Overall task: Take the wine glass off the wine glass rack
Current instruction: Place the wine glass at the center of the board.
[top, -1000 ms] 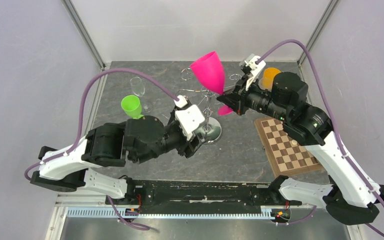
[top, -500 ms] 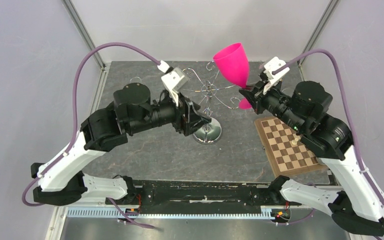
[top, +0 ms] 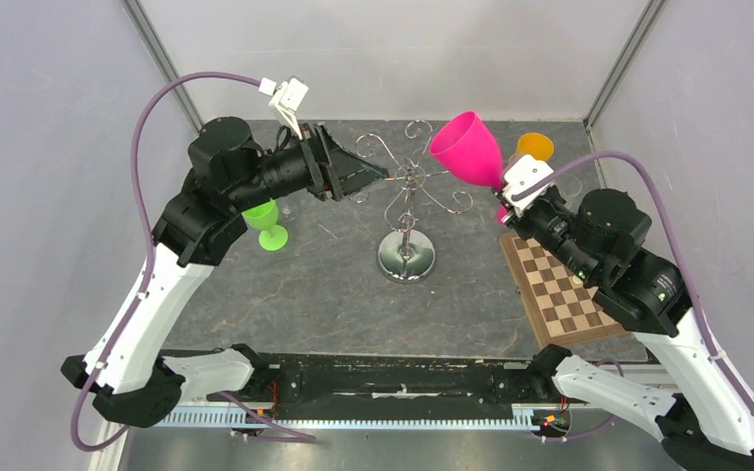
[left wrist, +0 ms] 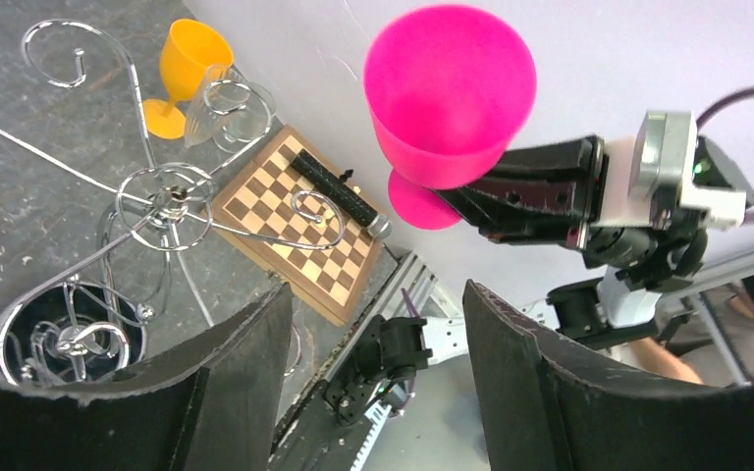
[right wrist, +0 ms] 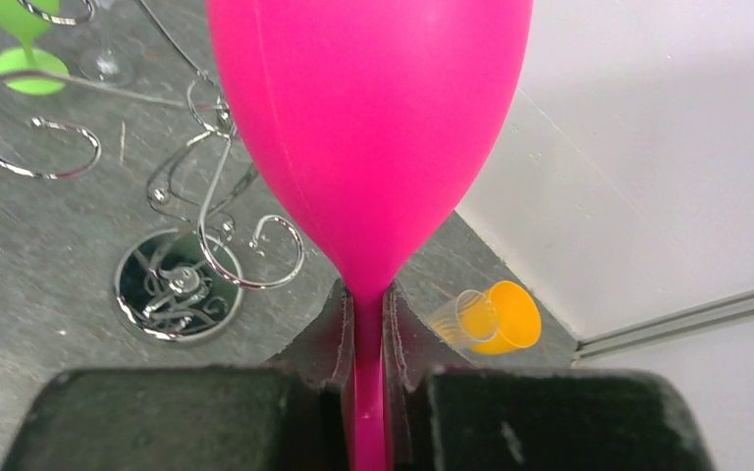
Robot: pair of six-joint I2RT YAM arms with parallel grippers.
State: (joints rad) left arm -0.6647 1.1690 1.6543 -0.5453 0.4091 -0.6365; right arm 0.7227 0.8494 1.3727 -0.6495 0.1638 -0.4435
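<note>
The pink wine glass (top: 466, 147) is off the rack, upright and tilted, held by its stem in my right gripper (top: 504, 194) to the right of the rack's top. In the right wrist view the fingers (right wrist: 334, 329) pinch the stem of the glass (right wrist: 368, 128). The chrome wine glass rack (top: 407, 186) stands mid-table on its round mirrored base (top: 405, 257), its scroll arms bare. My left gripper (top: 373, 175) is open and empty, raised at the rack's upper left. In the left wrist view it (left wrist: 378, 304) faces the pink glass (left wrist: 449, 93) and the rack (left wrist: 167, 191).
A green glass (top: 267, 224) stands left of the rack. An orange glass (top: 534, 147) and a clear glass (right wrist: 461, 319) are at the back right. A chessboard (top: 560, 287) lies on the right, under my right arm. Cage walls close in on both sides.
My right gripper has carried the pink glass right and a little down, clear of the rack. My left arm has risen a little and swung toward the far wall.
</note>
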